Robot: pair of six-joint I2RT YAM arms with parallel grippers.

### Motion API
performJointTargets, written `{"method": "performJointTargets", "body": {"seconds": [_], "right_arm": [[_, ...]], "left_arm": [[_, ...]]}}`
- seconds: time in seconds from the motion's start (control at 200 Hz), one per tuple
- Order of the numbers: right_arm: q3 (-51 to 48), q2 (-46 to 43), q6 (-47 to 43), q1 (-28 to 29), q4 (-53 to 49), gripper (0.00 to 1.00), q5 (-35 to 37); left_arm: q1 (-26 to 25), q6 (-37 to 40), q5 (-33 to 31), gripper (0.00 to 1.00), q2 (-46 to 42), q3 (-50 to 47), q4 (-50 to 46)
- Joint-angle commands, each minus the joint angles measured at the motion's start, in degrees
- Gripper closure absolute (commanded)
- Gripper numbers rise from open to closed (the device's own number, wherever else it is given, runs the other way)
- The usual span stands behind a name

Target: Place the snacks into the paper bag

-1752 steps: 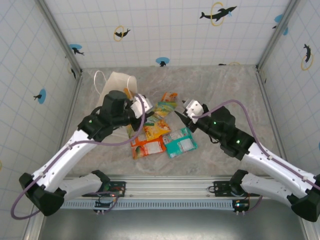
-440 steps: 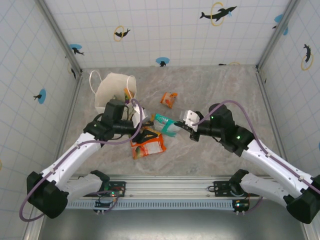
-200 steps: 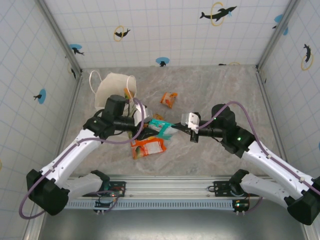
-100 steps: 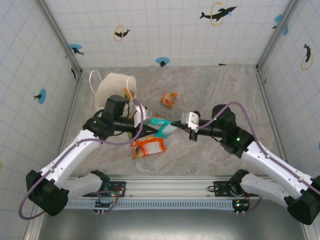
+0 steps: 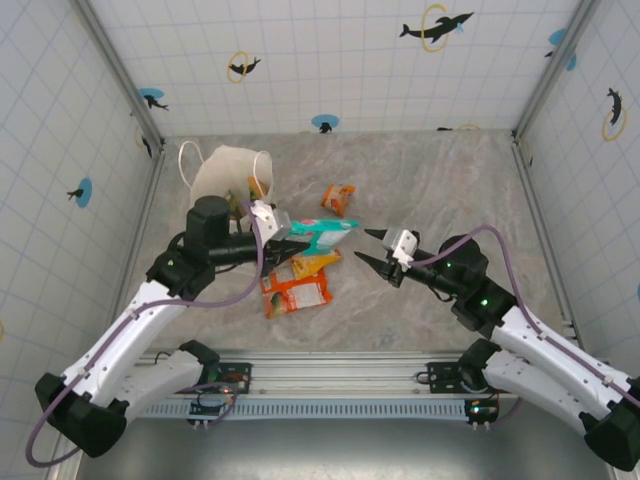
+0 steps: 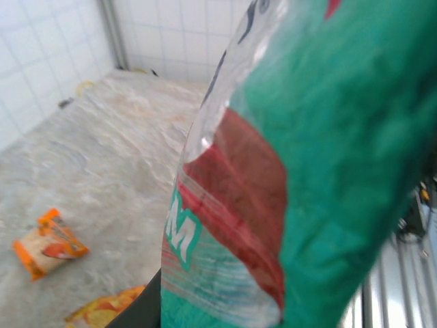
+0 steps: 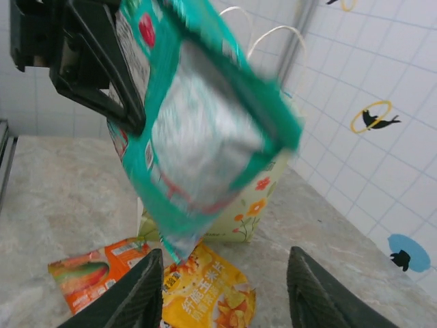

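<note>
My left gripper is shut on a teal snack packet, which hangs above the table just right of the white paper bag. In the left wrist view the teal packet covers my fingers. My right gripper stands open and empty, apart from the packet on its left. In the right wrist view the teal packet hangs from the left gripper's black fingers in front of the flower-printed paper bag. A yellow packet, a red-orange packet and a small orange packet lie on the table.
The bag stands at the back left near the wall post, its string handles upright. The yellow packet and red-orange packet lie below my left gripper. Bare marble table stretches to the right and back.
My right gripper has opened, let go of the teal packet and drawn back to the right. My left gripper now holds the packet alone and has shifted it slightly up and left.
</note>
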Motion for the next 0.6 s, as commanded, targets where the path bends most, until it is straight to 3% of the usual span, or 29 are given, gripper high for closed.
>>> {"method": "performJointTargets", "body": {"seconds": [0.0,0.16,0.34,0.596], "right_arm": [[-2.3,-1.5,4.1,-0.4,6.8,0.49,2.9],[-3.7,-0.7,6.1,-0.4,7.3,0.48,1.3],[-3.6,0.7,6.5,-0.4,7.1,0.48,0.6],[-3.6,1.4,6.4,-0.4,7.5,0.49,0.4]], "left_arm": [[-0.3,-5.5,-7.6,0.95,-2.3,1.2,8.3],[-0.3,-8.1,-17.2,0.96,-3.2,4.1,13.1],[-0.3,-7.1,-24.4,0.96,0.3,12.2,15.6],[-0.2,-5.7,-40.3,0.96,5.3,19.3,20.3]]}}
